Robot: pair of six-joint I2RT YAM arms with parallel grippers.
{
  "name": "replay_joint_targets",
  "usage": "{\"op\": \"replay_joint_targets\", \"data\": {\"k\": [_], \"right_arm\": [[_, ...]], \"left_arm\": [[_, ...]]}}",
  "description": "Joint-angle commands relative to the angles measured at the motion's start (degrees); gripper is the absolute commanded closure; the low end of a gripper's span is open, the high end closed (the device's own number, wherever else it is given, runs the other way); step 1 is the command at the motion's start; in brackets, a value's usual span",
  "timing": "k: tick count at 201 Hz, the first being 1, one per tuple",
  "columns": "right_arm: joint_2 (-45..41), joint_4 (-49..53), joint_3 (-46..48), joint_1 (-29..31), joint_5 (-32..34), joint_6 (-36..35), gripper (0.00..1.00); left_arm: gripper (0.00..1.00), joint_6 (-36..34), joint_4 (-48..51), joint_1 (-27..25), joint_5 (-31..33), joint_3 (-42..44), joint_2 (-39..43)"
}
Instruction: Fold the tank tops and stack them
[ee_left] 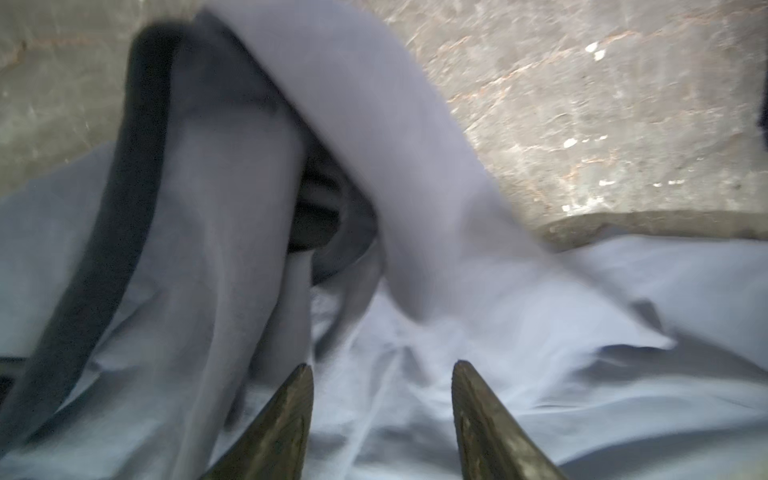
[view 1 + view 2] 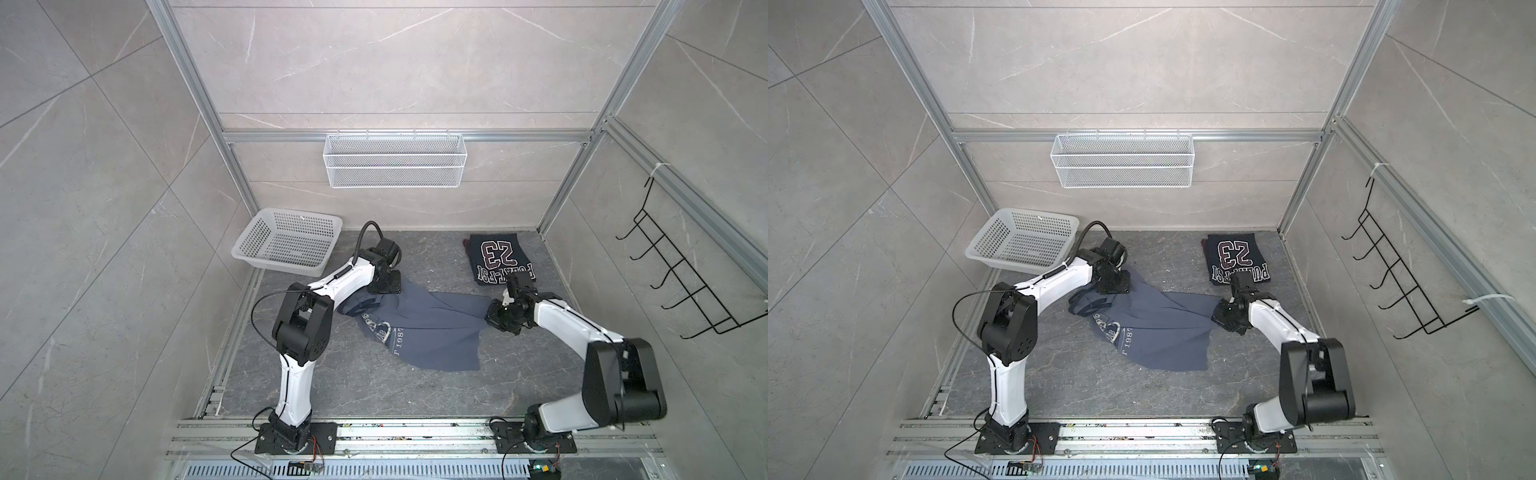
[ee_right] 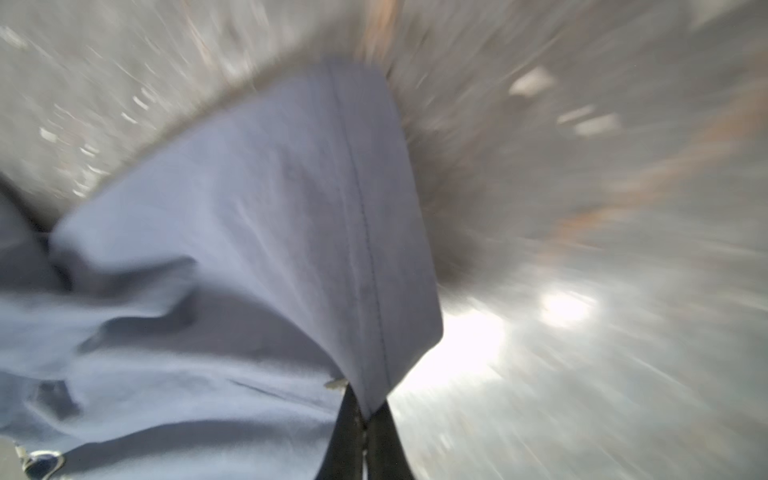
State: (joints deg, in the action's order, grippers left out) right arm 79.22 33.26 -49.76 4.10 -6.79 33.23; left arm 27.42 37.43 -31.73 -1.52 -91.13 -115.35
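Black-fingered right gripper (image 3: 365, 415): jaws pressed together on a hem corner of the slate blue-grey cloth tank top (image 3: 249, 257), with the stitched hem line running straight into the pinch. That corner raised off the dark grey marbled tabletop (image 2: 374, 390) in both top views, right of centre. Background in the right wrist view smeared with blur.

Toward the front edge: loose hem of the blue-grey top, lying flat, one corner pointing at the front.

Centre of the tabletop: rest of the garment (image 2: 428, 328) spread out and crumpled. White printed graphic face up on its left part, "1987" legible. Dark-edged straps bunched at the left end, hem end to the right.

Just beyond the straps: left gripper (image 1: 381, 365), jaws parted roughly halfway, nothing between them. Tips down at the cloth beside a raised fold with dark trim. Contact with the cloth unclear.

Far right corner: dark navy tank top (image 2: 500, 257), folded into a flat rectangle. Large "23" and white block lettering face up, dark-red trim peeking out at the left edge. Apart from the blue-grey top, not stacked with it.

Far left corner: white perforated plastic basket (image 2: 257, 237).

Back wall above: white wire-mesh tray (image 2: 395, 183) hung on an aluminium rail.
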Motion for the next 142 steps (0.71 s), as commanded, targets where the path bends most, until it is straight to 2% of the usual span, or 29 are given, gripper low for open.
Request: {"op": "replay_joint_targets", "data": {"k": [1, 18, 63, 113, 142], "right_arm": [[-10.97, 10.59, -3.37, -0.12, 12.82, -0.07, 1.00], [-15.62, 15.26, -3.95, -0.21, 15.53, -0.36, 1.00], [-22.84, 17.56, 0.47, -0.22, 13.10, -0.82, 1.00], [-24.29, 17.82, -0.14, -0.18, 11.94, -0.85, 1.00], [-24.88, 18.27, -0.10, -0.20, 12.06, -0.80, 1.00]], "left_arm": [[0.44, 1.74, -3.04, 0.16, 2.40, 1.96, 7.52], [0.44, 1.43, -2.45, -0.06, 2.84, 2.08, 8.42], [0.46, -2.45, 3.52, -4.88, 4.71, -6.16, 1.58], [0.54, -3.69, 6.27, -7.08, 5.92, -19.99, -10.46], [0.51, -3.87, 9.50, -6.99, 11.36, -26.27, -16.18]]}}
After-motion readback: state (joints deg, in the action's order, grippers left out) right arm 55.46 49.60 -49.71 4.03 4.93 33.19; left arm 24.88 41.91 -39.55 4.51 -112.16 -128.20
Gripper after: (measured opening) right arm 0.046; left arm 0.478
